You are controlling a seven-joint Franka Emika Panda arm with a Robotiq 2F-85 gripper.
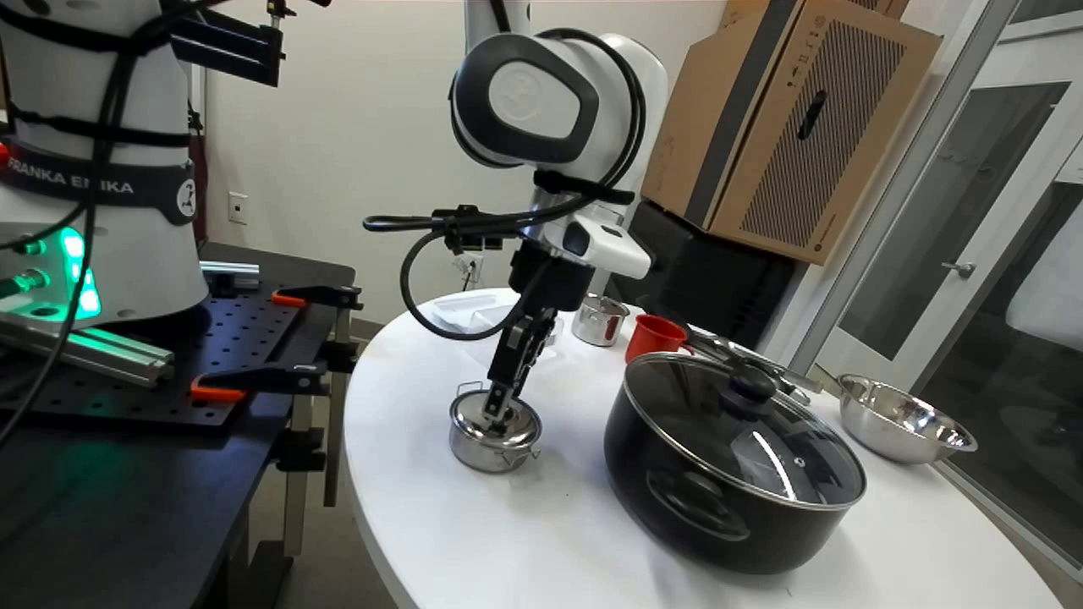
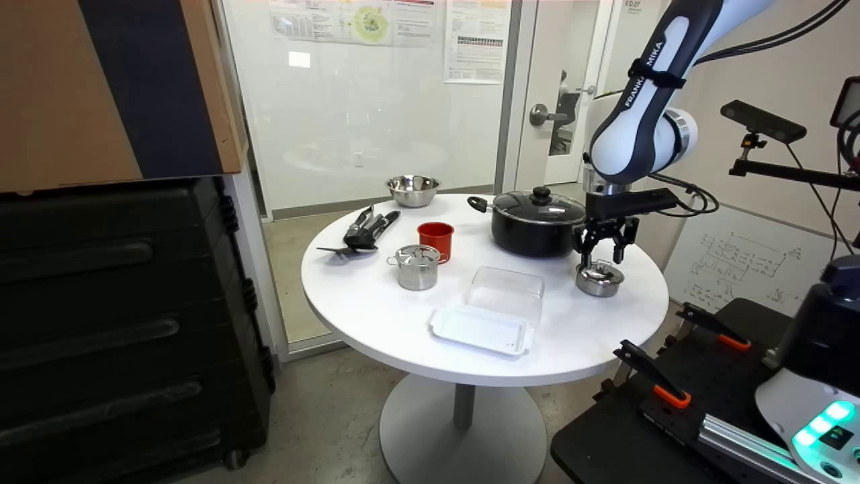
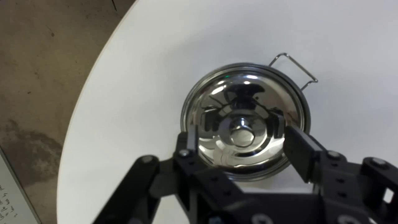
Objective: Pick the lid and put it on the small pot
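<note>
My gripper point(image 3: 241, 137) holds its fingers point(image 3: 298, 149) parted over the round steel lid point(image 3: 248, 118), with the knob point(image 3: 242, 137) between them. The lid covers the small pot point(image 3: 305, 87), whose wire handle point(image 3: 301, 67) juts over the white tabletop point(image 3: 124, 109).

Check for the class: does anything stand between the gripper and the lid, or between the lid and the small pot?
Nothing visible does. In the wrist view, the open gripper is over the lid, with no object between its fingers and the knob. In an exterior view, the lid rests on the small pot.
</note>
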